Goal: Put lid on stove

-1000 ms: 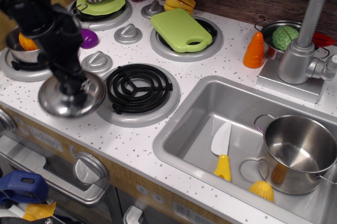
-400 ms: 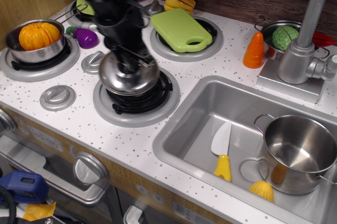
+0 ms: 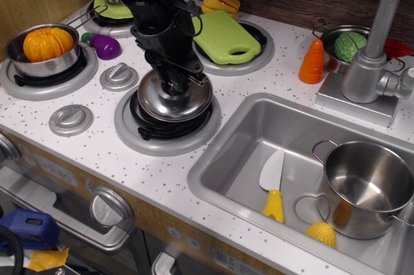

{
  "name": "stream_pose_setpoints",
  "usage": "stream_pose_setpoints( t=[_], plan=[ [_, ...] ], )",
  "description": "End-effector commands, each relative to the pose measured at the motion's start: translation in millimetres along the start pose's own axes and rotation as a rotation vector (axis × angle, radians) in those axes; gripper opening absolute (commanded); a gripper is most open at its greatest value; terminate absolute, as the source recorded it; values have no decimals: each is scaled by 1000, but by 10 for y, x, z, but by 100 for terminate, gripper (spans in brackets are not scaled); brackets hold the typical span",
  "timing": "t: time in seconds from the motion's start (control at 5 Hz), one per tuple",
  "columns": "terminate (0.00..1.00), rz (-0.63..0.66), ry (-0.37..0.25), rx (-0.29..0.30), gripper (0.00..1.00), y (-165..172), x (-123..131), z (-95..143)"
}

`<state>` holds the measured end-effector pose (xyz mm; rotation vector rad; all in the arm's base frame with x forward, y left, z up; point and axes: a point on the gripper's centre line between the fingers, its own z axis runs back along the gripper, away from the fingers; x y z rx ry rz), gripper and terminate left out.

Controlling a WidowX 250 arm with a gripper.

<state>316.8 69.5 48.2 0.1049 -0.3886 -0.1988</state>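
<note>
The shiny round steel lid [image 3: 173,99] rests low over the black coil of the front stove burner [image 3: 143,136], covering most of the coil, slightly toward its back right. My black gripper [image 3: 180,79] comes down from the upper left and is shut on the lid's centre knob. The burner's flat silver ring shows around the lid at the front and left.
A pan with a toy pumpkin sits on the left burner. Grey dial knobs [image 3: 71,120] [image 3: 119,76] lie left of the stove. A green cutting board [image 3: 223,35] lies behind. The sink [image 3: 233,152] at right holds a steel pot [image 3: 365,187] and a toy knife [image 3: 273,184].
The gripper carried the lid from the counter's left side rightward over the front burner, then lowered it onto the coil.
</note>
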Motion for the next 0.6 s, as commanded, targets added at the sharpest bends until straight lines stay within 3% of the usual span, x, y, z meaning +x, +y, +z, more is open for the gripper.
stream_pose_setpoints(
  t=[0.0,0.2,0.4],
  plan=[
    [0,-35,5,44,100,120,-42,146],
    [0,-38,-20,21,100,146,-80,133],
    [100,-38,-20,21,100,146,-80,133]
  ],
)
